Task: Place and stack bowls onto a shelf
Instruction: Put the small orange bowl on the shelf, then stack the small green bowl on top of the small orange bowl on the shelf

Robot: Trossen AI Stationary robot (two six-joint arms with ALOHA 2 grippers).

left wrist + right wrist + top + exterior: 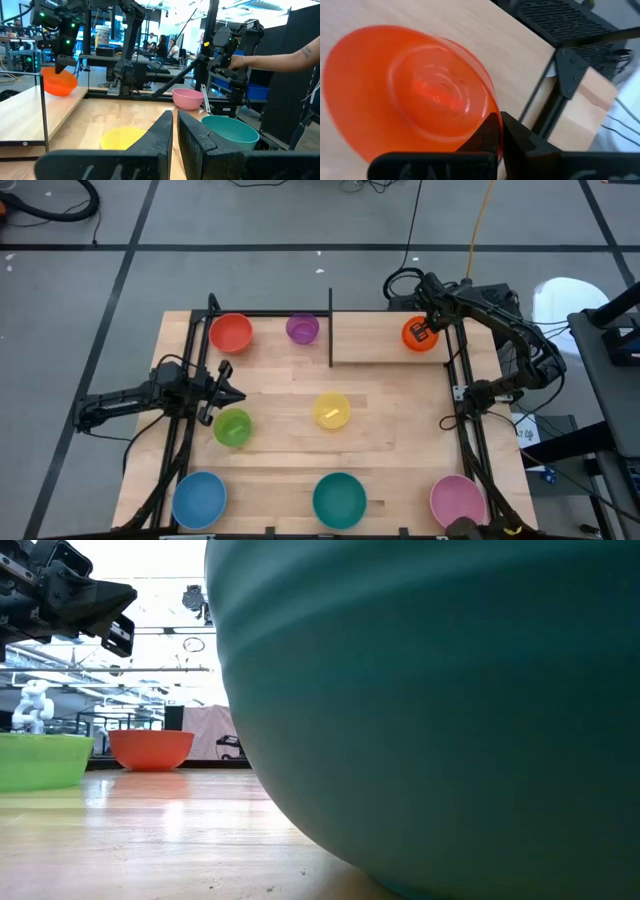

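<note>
Teal bowl (430, 700): nearest the low camera, it filled most of that view; from above it sat at the middle of the table's front edge.
Orange bowl (419, 334): it was on the shelf (385, 340) near the right end, tilted in the right wrist view, its rim pinched by the right arm.
Right gripper (424, 332): its fingers were clamped on the orange bowl's rim, over the shelf's right part.
Shelf: the light board stood at the table's back right, with its tall black post (331, 328) at the left end.
Purple bowl (302, 329): on the tabletop just left of the post, off the shelf.
Red-orange bowl (231, 333): at the back left corner, left of the purple one.
Yellow bowl (332, 410): near the table's centre, alone.
Green bowl (233, 427): left of centre, just below the left arm's tip.
Left gripper (226, 393): it hung over the left side of the table above the green bowl, fingers nearly together and holding nothing.
Blue bowl (199, 498): front left corner.
Pink bowl (457, 500): front right corner.
Person's arm (280, 55): it reached in beyond the table in the left wrist view.
</note>
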